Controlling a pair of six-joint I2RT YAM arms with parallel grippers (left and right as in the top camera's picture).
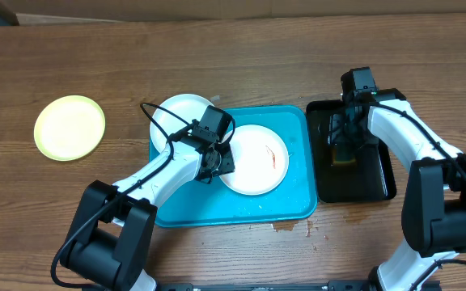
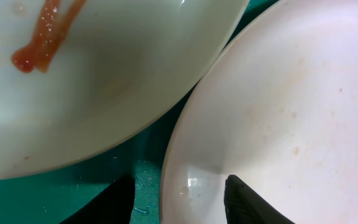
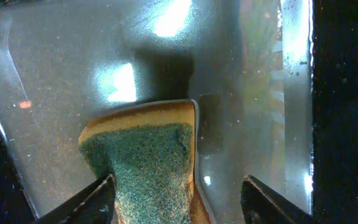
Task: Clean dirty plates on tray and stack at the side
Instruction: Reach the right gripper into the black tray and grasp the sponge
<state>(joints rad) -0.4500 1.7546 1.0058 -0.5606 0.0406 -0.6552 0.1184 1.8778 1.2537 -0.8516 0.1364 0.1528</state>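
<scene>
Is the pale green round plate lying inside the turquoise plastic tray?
No, the pale green round plate lies on the wooden table, apart from the turquoise plastic tray.

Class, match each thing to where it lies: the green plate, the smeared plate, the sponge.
Things:
1. green plate
2. smeared plate
3. sponge

Places:
a. in the black tray
b. in the blue tray
c. on the table, outside both trays

Pairs: 1-c, 2-b, 3-a
</scene>
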